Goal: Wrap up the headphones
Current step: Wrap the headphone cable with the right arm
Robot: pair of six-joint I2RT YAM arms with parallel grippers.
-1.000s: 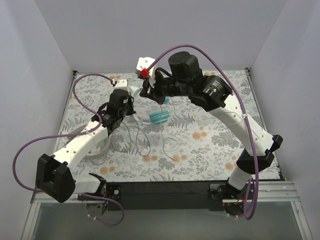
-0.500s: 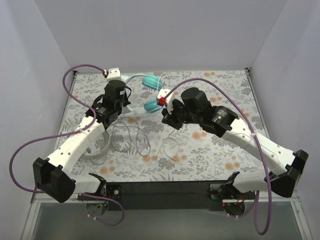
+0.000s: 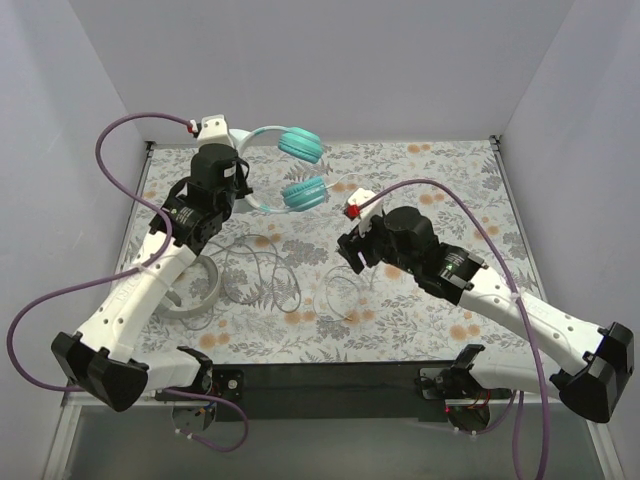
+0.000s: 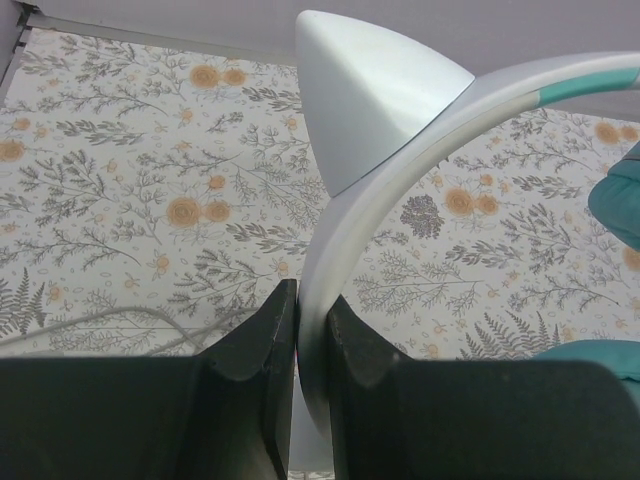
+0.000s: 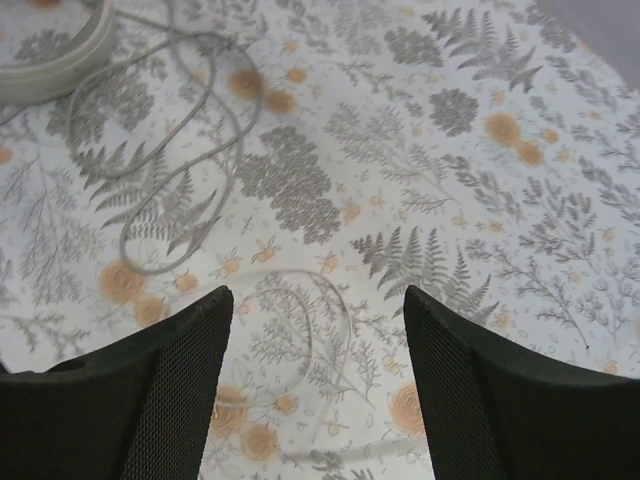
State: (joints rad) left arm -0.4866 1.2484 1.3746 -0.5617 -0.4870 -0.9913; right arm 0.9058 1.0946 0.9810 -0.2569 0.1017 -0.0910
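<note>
Table (image 3: pixel 440 190): a flat top under a cloth printed with grey ferns and orange flowers, walled in by pale panels on three sides.

Left arm (image 3: pixel 140 290): white and black, reaching from the near left corner toward the far left of the table, with a purple hose (image 3: pixel 110 150) looping off its wrist.

Right arm (image 3: pixel 520 310): stretched low from the near right corner toward the middle of the table.

White-grey ring (image 3: pixel 205 285): lying on the cloth at the near left, just beside the left arm and partly hidden under it.

Teal headphones (image 3: pixel 303 192): at the far left of the table, both ear cups pointing toward the middle. The pale headband (image 4: pixel 400 150) curves back to the left arm's wrist. Whether the cups rest on the cloth cannot be told.

Cable (image 3: pixel 265 275): thin and grey, spread in loose loops over the cloth between the two arms.

Left gripper (image 4: pixel 298 310): clenched on the pale headband of the teal headphones, the band pinched edge-on between the two dark fingers.

Right gripper (image 5: pixel 312 300): released, fingers spread wide and grasping nothing, poised above a loop of the grey cable.
</note>
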